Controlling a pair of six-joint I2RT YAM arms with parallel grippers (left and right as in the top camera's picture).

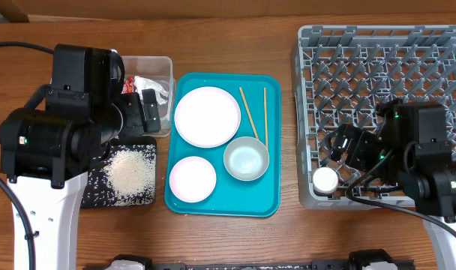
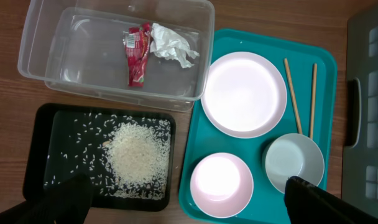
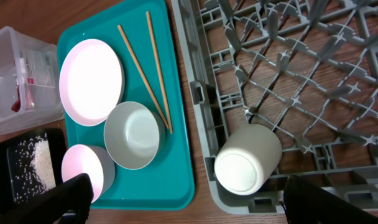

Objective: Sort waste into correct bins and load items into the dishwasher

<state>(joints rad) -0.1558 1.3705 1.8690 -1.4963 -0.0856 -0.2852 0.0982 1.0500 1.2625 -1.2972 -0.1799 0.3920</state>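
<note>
Your left gripper (image 2: 184,183) hangs above the table (image 1: 228,240) over the waste bins, jaws wide, nothing held. Below it the clear plastic tub (image 2: 36,59) holds the red snack wrapper (image 2: 136,59) and the crumpled white napkin (image 2: 170,45), which touch each other in the tub's right half. Just beside the tub, the black tray (image 2: 38,143) carries the white rice (image 2: 136,155), one heap in the right half and loose grains scattered round it. The teal tray (image 2: 251,38) sits right of both bins. On it are the round white plate (image 2: 244,93), a white bowl (image 2: 221,185), a grey bowl (image 2: 295,163) and two wooden chopsticks (image 2: 293,96). The chopsticks lie side by side beside the plate, their near ends at the grey bowl's rim. Your right gripper (image 3: 188,183) is over the near left part of the grey dish rack (image 1: 306,75), jaws wide and empty. The small white cup (image 3: 248,165) is in the rack's near left corner, tilted, closed end showing, clear of the jaws.
</note>
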